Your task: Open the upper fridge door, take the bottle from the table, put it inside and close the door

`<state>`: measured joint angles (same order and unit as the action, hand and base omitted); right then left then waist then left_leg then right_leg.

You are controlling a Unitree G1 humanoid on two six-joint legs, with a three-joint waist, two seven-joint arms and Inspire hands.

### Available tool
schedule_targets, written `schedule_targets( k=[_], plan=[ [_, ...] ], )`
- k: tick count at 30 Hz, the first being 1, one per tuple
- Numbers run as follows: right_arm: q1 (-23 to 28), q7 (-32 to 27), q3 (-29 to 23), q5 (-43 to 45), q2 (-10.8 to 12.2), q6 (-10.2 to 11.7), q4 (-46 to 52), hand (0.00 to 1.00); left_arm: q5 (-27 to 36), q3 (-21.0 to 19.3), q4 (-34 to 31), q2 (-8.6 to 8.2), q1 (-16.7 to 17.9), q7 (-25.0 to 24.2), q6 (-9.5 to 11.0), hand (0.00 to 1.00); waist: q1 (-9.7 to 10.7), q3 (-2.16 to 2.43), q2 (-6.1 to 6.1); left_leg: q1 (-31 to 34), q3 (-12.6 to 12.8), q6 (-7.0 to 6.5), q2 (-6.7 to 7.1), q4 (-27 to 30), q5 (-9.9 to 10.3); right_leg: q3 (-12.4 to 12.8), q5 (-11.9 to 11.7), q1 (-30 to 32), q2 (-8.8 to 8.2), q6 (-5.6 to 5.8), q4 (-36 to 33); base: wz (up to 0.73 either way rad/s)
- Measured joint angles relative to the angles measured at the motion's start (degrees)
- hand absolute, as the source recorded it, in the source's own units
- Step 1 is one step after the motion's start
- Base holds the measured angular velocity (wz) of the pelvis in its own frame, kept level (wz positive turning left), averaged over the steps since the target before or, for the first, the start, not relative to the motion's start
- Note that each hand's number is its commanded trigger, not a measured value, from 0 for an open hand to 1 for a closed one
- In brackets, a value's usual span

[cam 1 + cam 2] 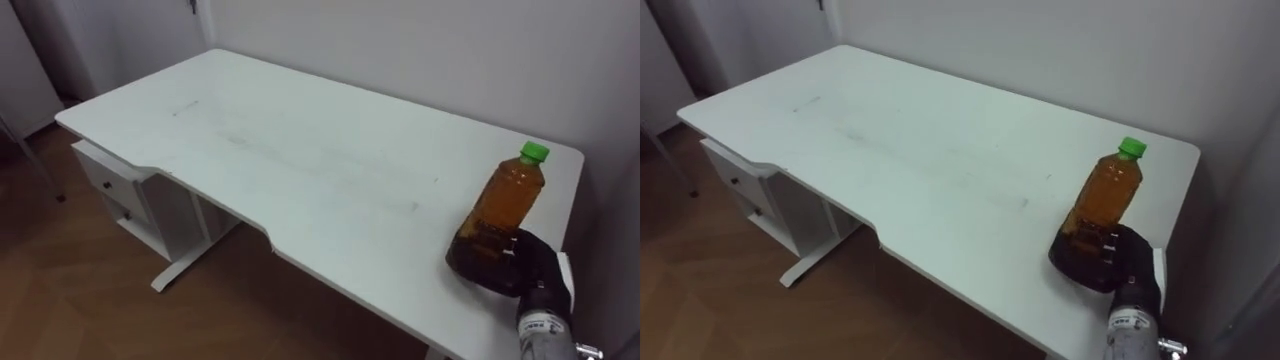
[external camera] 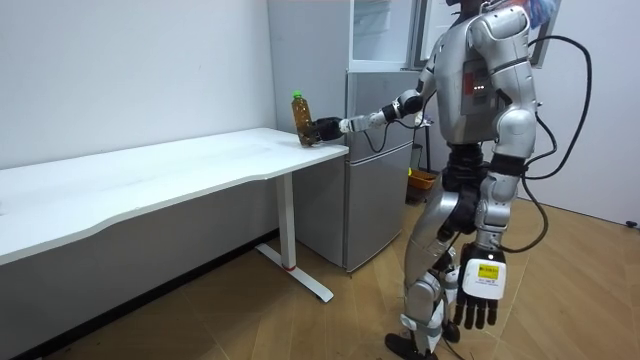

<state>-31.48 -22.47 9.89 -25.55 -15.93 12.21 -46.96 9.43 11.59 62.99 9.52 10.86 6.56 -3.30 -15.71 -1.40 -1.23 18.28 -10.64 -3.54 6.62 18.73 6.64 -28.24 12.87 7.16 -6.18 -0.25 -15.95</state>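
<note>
Dark fingers (image 1: 1092, 246) clasp the lower body of a clear plastic bottle of amber liquid with a green cap (image 1: 510, 195). The robot's right hand (image 1: 537, 272) is wrapped round it from the near side, and the bottle's base is on or just above the tabletop. The bottle stands upright at the right end of a long white table with a curved front edge (image 1: 280, 140), close to the end edge and well out from the pale wall.

The right arm reaches forward and down from the shoulder to the bottle. The robot stands upright on a wooden floor (image 1: 80, 300) off the table's end, beside a tall grey metal fridge (image 2: 375, 170) that sits just past the table. Its left hand (image 2: 478, 300) hangs by its thigh in the room view, fingers straight and loose, holding nothing.

Under the table's far left end sits a white drawer unit (image 1: 115, 185) – two drawer fronts showing – well apart from the bottle.
</note>
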Motion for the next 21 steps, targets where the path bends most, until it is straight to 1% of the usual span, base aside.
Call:
schedule_targets(
  k=[3, 4, 7, 9, 12, 13, 14, 15, 16, 17, 19, 21],
  plan=[
    [0.3, 0.8, 0.0, -0.5, -0.1, -1.3, 1.3, 1.00, 0.0, -0.1, 0.0, 0.00, 0.1, 0.0, 0.0, 0.00, 0.5, 0.20, -0.59, -0.3, 0.5, -0.03, -0.09, -0.2, 0.0, 0.1, 0.1, -0.1, -0.13, 0.02, -0.4, -0.02],
    [0.6, 0.8, 0.0, -0.5, -0.1, -2.3, 2.3, 1.00, 0.0, -0.2, 0.1, 0.01, 0.0, 0.0, 0.0, 0.00, 0.7, 0.18, -0.88, -0.6, 0.8, -0.07, -0.05, -0.2, 0.0, 0.2, 0.3, -0.1, -0.37, 0.09, -0.9, -0.03],
    [1.7, 1.5, 0.0, -0.4, 0.0, -3.9, 4.7, 1.00, 0.0, -0.8, 0.1, 0.00, 0.0, 0.0, 0.1, 0.00, 1.4, 0.23, -1.21, -1.1, 1.2, -0.16, 0.01, -0.4, 0.0, 0.7, 0.4, -0.3, -0.54, 0.24, -1.1, -0.05],
    [3.1, 2.1, 0.1, -0.4, 0.0, -4.4, 6.5, 1.00, -0.2, -1.6, 0.2, 0.01, 0.0, 0.0, 0.3, 0.00, 1.4, 0.19, -1.32, -1.8, 1.6, -0.28, -0.02, -0.8, 0.1, 1.5, 0.5, -0.5, -0.62, 0.30, -1.3, -0.14],
    [6.1, 2.7, 0.1, -0.5, 0.0, -5.1, 9.9, 1.00, -1.0, -2.6, 0.5, 0.07, 0.1, 0.0, 1.2, 0.00, 1.6, 0.18, -1.33, -3.1, 2.5, -0.48, -0.04, -1.3, 0.2, 2.5, 0.6, -1.1, -0.77, 0.47, -1.6, -0.12],
    [7.4, 2.8, 0.1, -0.4, 0.0, -6.1, 11.9, 1.00, -1.2, -2.8, 0.5, 0.13, 0.2, 0.0, 1.3, 0.00, 1.7, 0.19, -1.33, -3.5, 2.6, -0.62, -0.08, -1.5, 0.3, 3.0, 0.6, -1.4, -0.76, 0.53, -1.7, -0.12],
    [8.1, 3.0, 0.1, -0.4, 0.0, -6.3, 12.8, 1.00, -1.3, -3.0, 0.4, 0.14, 0.2, -0.1, 1.3, 0.00, 1.9, 0.19, -1.34, -3.6, 2.6, -0.63, -0.09, -1.5, 0.3, 3.1, 0.6, -1.4, -0.77, 0.54, -1.7, -0.09],
    [9.0, 3.4, 0.1, -0.4, 0.0, -7.5, 15.1, 1.00, -1.5, -3.8, 0.0, 0.13, 0.4, -0.4, 1.3, 0.00, 2.7, 0.21, -1.38, -3.7, 2.6, -0.64, -0.08, -1.5, 0.3, 3.3, 0.6, -1.4, -0.76, 0.54, -1.6, -0.05],
    [10.4, 3.7, 0.1, -0.4, 0.0, -8.7, 17.9, 1.00, -1.5, -4.6, -0.1, 0.14, 0.6, -0.5, 1.4, 0.00, 3.1, 0.20, -1.43, -4.0, 2.8, -0.64, -0.08, -1.6, 0.3, 3.6, 0.6, -1.7, -0.71, 0.56, -1.5, -0.05],
    [11.1, 3.7, 0.1, -0.4, 0.0, -8.8, 19.1, 1.00, -1.5, -4.8, -0.1, 0.17, 0.8, -0.4, 1.4, 0.00, 3.4, 0.20, -1.44, -4.4, 2.8, -0.68, -0.08, -1.6, 0.3, 3.7, 0.6, -2.1, -0.68, 0.59, -1.3, -0.08],
    [13.3, 3.8, 0.4, -0.4, 0.0, -9.1, 23.7, 1.00, -1.2, -4.7, -0.4, 0.27, 1.3, 0.4, 1.8, 0.00, 4.3, 0.21, -1.54, -6.0, 3.8, -0.71, -0.20, -2.3, 0.3, 4.5, 0.5, -3.4, -0.51, 0.81, -0.6, -0.13],
    [13.7, 3.9, 0.6, -0.4, 0.0, -9.1, 25.9, 1.00, -1.2, -4.8, -0.1, 0.32, 1.4, 0.8, 2.3, 0.00, 4.5, 0.21, -1.75, -7.7, 4.9, -0.74, -0.40, -3.2, 0.3, 5.3, 0.5, -4.4, -0.56, 0.85, -0.5, -0.28]
  ],
)
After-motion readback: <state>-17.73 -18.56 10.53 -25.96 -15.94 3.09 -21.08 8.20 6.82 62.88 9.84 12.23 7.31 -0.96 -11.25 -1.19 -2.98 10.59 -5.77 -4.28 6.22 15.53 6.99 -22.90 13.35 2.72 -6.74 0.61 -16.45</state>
